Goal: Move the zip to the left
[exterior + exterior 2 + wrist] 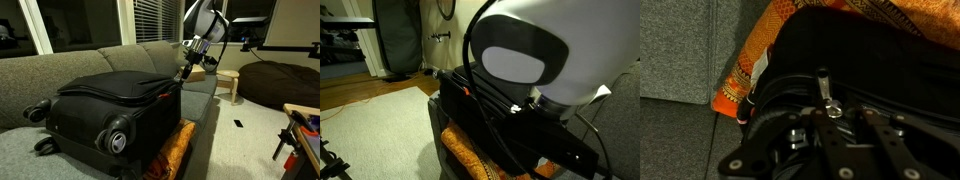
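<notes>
Pinching the zip (pixel 823 88) inside the gripper (pixel 830 112), at black suitcase (pixel 100 105) edge

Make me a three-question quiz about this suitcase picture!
1. Where does the suitcase lie?
A on the floor
B on the grey sofa
C on a stool

2. What colour is the cushion beside it?
A orange
B blue
C white

3. What are the robot's fingers doing?
A hanging wide open in the air
B closed on the zip pull
C holding the cushion

Answers:
1 B: the suitcase rests flat on the sofa.
2 A: the cushion is patterned orange.
3 B: the fingers sit at the suitcase's edge, and the wrist view shows them closed round the zip pull.
</notes>
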Tool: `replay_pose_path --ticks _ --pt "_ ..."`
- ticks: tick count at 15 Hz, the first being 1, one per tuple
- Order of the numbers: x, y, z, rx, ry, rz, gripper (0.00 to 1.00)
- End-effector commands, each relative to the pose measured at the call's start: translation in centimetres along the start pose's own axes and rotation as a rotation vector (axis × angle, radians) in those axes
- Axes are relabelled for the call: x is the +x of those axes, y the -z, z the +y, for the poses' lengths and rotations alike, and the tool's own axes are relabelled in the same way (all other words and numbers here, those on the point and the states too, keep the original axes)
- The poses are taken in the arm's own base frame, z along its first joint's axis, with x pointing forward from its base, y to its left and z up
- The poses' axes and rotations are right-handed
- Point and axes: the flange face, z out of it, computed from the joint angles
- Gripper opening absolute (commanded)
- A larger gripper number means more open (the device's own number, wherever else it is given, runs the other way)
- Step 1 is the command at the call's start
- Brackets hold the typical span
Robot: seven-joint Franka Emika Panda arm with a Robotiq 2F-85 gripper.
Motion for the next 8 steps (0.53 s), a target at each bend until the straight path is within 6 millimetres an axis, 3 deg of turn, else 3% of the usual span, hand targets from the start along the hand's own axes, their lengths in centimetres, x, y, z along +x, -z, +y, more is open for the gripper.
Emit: replay_pose_path --ticks 1,8 --pt "2.0 0.2 -2.4 0.013 0.034 -0.004 0.07" --pt "3.0 0.4 -3.2 0.013 0.076 -0.013 0.07"
